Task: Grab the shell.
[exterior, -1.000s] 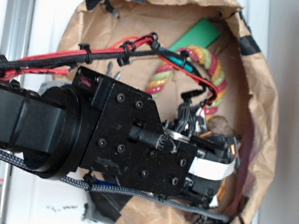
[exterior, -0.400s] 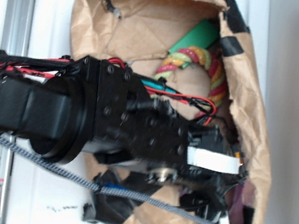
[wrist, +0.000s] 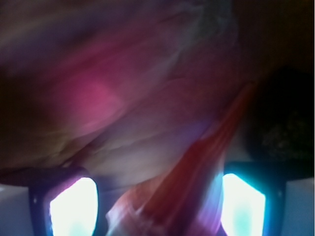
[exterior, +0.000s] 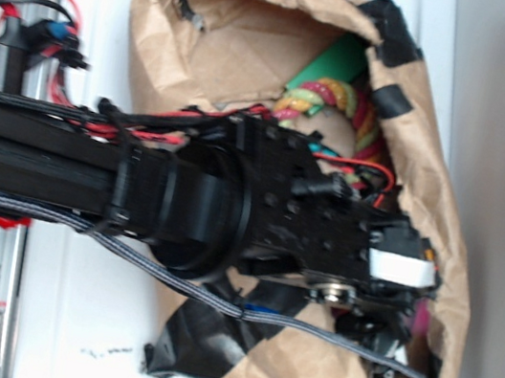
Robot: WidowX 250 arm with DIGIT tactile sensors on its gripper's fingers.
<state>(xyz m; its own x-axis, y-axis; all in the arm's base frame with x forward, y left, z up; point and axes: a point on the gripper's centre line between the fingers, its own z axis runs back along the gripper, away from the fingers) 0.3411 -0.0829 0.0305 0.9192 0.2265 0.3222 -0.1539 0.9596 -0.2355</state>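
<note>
In the wrist view the shell (wrist: 197, 187) lies between my fingers. It is a glossy cone with red-brown and cream lengthwise stripes, its tip pointing up and to the right. My gripper (wrist: 158, 209) is open, with the shell close to the right pad (wrist: 243, 206) and apart from the left pad (wrist: 74, 206). In the exterior view my gripper (exterior: 402, 306) is deep in the lower right of the brown paper bag (exterior: 257, 44), and the arm hides the shell.
A dark lumpy stone (wrist: 280, 123) sits just beyond the right finger. Brown paper with a pink glow fills the upper left of the wrist view. A coloured rope ring (exterior: 344, 103) and a green block (exterior: 337, 62) lie further up in the bag. The bag wall (exterior: 446, 280) is close on the right.
The arm has reached further right and lower into the bag, and the wrist has turned. The bag has been pushed and squeezed narrower.
</note>
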